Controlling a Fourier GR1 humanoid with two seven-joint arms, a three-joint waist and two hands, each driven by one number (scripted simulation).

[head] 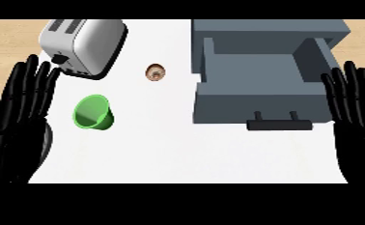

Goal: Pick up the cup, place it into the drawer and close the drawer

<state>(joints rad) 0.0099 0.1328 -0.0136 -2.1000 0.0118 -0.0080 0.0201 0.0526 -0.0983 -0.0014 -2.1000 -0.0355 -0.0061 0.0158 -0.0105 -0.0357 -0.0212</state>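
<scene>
- We see the green cup (93,113) on the white tabletop (178,156), at the left, tipped so that its open mouth faces up-left in the head view.
- No hand touches the cup; it sits just right of our left hand (21,118).
- Our left hand rests at the view's left edge, fingers (32,81) straight, pointing up and slightly spread, holding nothing.
- Our right hand (349,118) rests at the right edge, its fingers likewise straight and apart, holding nothing.
- The grey drawer (249,89) stands pulled out of its cabinet (271,28) at the upper right, and we see nothing inside it.
- Its black handle (279,124) faces the view's lower edge, left of our right hand.
- The cup lies well apart from the drawer, with bare tabletop between them.
- A silver toaster (82,45) sits at the upper left, above the cup, its black lever close to our left fingertips.
- A small brown round thing (155,72) lies between the toaster and the drawer; we cannot tell what it is.
</scene>
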